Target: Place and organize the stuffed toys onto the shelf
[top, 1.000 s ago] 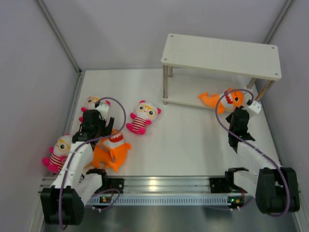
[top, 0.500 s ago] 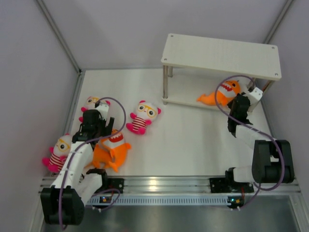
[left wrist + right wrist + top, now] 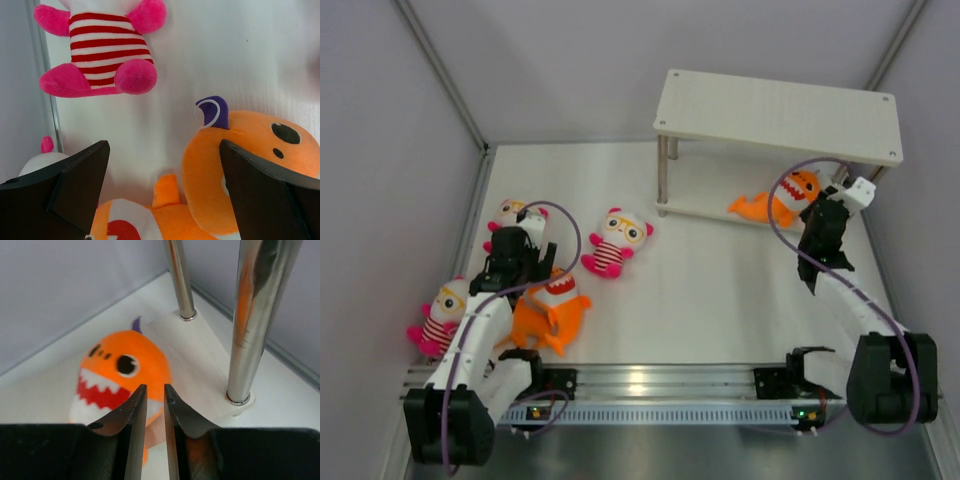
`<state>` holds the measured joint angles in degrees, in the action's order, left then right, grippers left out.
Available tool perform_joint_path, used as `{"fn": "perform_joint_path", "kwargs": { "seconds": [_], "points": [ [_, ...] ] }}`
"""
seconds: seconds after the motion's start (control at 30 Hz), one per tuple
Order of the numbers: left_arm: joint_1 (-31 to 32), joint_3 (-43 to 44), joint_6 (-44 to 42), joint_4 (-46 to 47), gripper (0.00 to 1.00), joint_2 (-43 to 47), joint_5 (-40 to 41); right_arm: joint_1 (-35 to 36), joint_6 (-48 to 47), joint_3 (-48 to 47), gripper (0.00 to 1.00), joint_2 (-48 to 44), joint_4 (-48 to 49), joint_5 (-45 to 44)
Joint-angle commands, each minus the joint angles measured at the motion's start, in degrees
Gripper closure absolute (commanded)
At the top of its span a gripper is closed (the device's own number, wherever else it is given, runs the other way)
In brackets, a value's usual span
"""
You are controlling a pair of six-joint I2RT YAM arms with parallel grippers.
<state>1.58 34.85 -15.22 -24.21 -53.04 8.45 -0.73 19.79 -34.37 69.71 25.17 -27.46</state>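
An orange shark (image 3: 778, 200) lies on the lower board of the shelf (image 3: 778, 115), facing my right gripper (image 3: 817, 212). In the right wrist view the gripper (image 3: 154, 390) is open by a narrow gap, with the shark (image 3: 122, 365) just beyond its tips. My left gripper (image 3: 532, 268) hangs wide open over an orange shark heap (image 3: 552, 310) on the table. In the left wrist view it (image 3: 165, 165) straddles a shark head (image 3: 250, 160) and a white and red mouth (image 3: 122, 225). Three dolls (image 3: 617, 240), (image 3: 512, 218), (image 3: 440, 315) lie on the table.
Two metal shelf legs (image 3: 260, 315), (image 3: 180, 280) stand close to the right of my right gripper on the lower board (image 3: 200, 345). A doll's striped body (image 3: 107, 50) lies beyond the left gripper. The left wall rail (image 3: 42, 75) runs beside it.
My right gripper has risen, and its jaws have parted slightly. The left arm has not moved.
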Motion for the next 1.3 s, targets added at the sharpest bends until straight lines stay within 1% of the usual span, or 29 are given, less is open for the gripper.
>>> {"fn": "perform_joint_path", "kwargs": {
  "seconds": [0.0, 0.03, 0.1, 0.13, 0.17, 0.2, 0.23, 0.27, 0.3, 0.37, 0.4, 0.47, 0.53, 0.6, 0.63, 0.7, 0.77, 0.97, 1.2, 1.27],
  "points": [
    [0.26, 1.27, -1.21, -1.72, 0.02, -0.4, 0.17, 4.68, -0.81, 2.81, 0.79, -8.95, -6.77, -5.49],
    [0.26, 1.27, -1.21, -1.81, 0.02, -0.4, -0.01, 5.91, -1.16, 3.17, 0.8, -10.02, -7.84, -6.19],
    [0.26, 1.27, -1.21, -1.72, 0.02, -0.31, -0.19, 10.73, -2.64, 4.65, 0.83, -12.39, -8.21, -7.42],
    [0.26, 1.27, -1.3, -1.72, 0.02, -0.31, -0.27, 12.93, -3.61, 5.45, 0.84, -12.84, -5.16, -7.34],
    [0.26, 1.27, -1.3, -1.72, 0.02, -0.31, -0.19, 17.47, -6.58, 6.32, 0.85, -12.41, -2.26, -5.95],
    [0.26, 1.36, -1.13, -1.72, 0.02, -0.23, -0.27, 19.61, -8.7, 7.9, 0.84, -11.54, 2.03, -4.37],
    [0.26, 1.27, -1.3, -1.72, 0.02, -0.31, -0.27, 21.54, -10.63, 8.0, 0.84, -9.88, 8.08, -2.96],
    [0.26, 1.36, -1.21, -1.72, 0.02, -0.4, -0.19, 24.35, -13.44, 7.39, 0.84, -7.95, 9.97, -1.21],
    [0.26, 1.36, -1.13, -1.81, 0.02, -0.31, -0.01, 25.16, -14.16, 4.34, 0.84, -3.23, 10.16, -1.1],
    [0.26, 1.45, -1.21, -1.98, 0.02, -0.23, -0.01, 25.87, -15.22, 0.38, 0.84, 1.89, 9.2, -0.75],
    [0.26, 1.36, -1.21, -1.9, 0.02, -0.14, 0.08, 25.87, -17.4, -3.56, 0.83, 6.53, 8.67, -0.4],
    [0.26, 1.45, -1.21, -1.98, 0.02, -0.05, 0.08, 26.13, -21.78, -6.92, 0.78, 11.47, 5.44, -0.13],
    [0.26, 1.36, -1.21, -2.07, 0.02, 0.04, -0.01, 26.66, -23.47, -10.09, 0.55, 13.07, 2.79, 0.21],
    [0.26, 1.36, -1.39, -1.9, 0.02, 0.04, -0.27, 26.92, -26.64, -12.46, 0.39, 14.74, -1.15, 1.8],
    [0.26, 1.36, -1.39, -1.98, 0.02, -0.14, -0.8, 26.92, -27.52, -13.61, 0.38, 15.53, -2.74, 1.45],
    [0.26, 1.19, -1.48, -1.98, 0.02, -0.31, -1.15, 27.1, -30.33, -17.2, 0.37, 18.52, -7.21, 0.05],
    [0.26, 1.1, -1.65, -1.98, 0.02, -0.4, -1.5, 27.54, -32.78, -18.8, 0.38, 21.5, -8.38, -1.18],
    [0.26, 1.18, -1.56, -1.9, 0.02, -0.4, -1.15, 27.37, -34.47, -24.42, 0.41, 27.84, -14.88, -4.43],
    [0.26, 1.18, -1.65, -1.9, 0.02, -0.31, -1.33, 27.1, -30.78, -24.17, 0.43, 27.67, -18.31, -4.09],
    [0.26, 1.1, -1.74, -1.9, 0.02, -0.31, -1.42, 27.1, -30.52, -23.64, 0.47, 27.67, -18.58, -4.18]
  ]
}}
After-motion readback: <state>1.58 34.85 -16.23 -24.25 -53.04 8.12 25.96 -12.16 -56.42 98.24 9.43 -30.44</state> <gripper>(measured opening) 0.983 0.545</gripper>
